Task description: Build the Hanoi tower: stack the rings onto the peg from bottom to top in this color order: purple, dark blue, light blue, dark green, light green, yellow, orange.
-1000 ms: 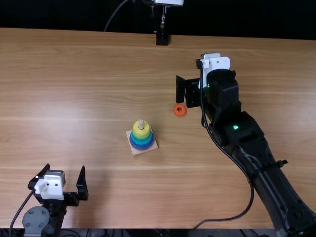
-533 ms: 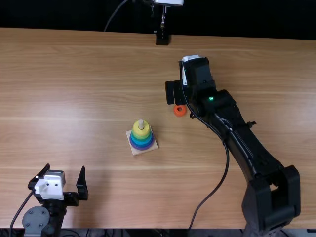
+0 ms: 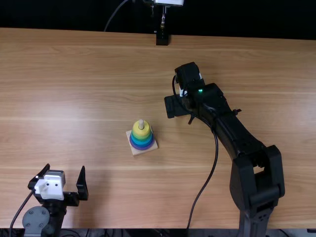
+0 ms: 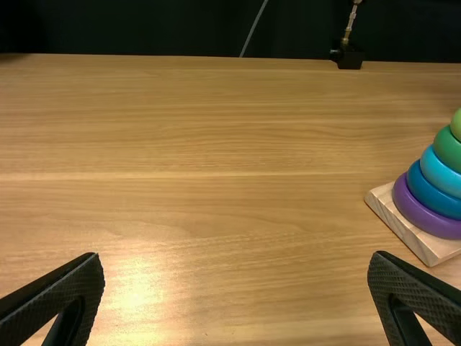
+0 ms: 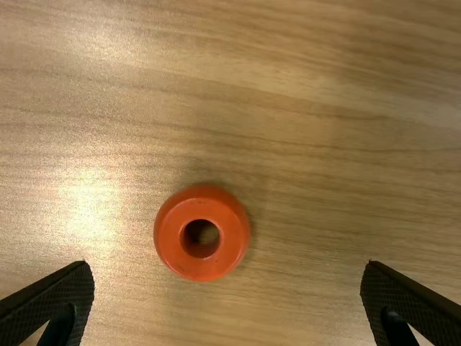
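Black left pincer (image 3: 65, 168) at the near left of the counter (image 3: 74, 98), spread wide. Rightward, a pale wooden square base (image 3: 137, 151), flat, turned askew, with peg (image 3: 141, 124) upright, long axis vertical, bare tip uppermost. Around the peg, smooth and rounded, tapering upward: purple ring (image 4: 407, 207), dark blue ring (image 4: 426, 196), light blue ring (image 4: 439, 173), dark green ring (image 4: 448, 150), light green ring (image 4: 457, 126), yellow ring (image 3: 137, 131) on top. Farther right, right pincer (image 3: 177, 106), parted wide; past its fingertips, orange ring (image 5: 167, 234) flat on the counter, thick, glossy, hole facing up.
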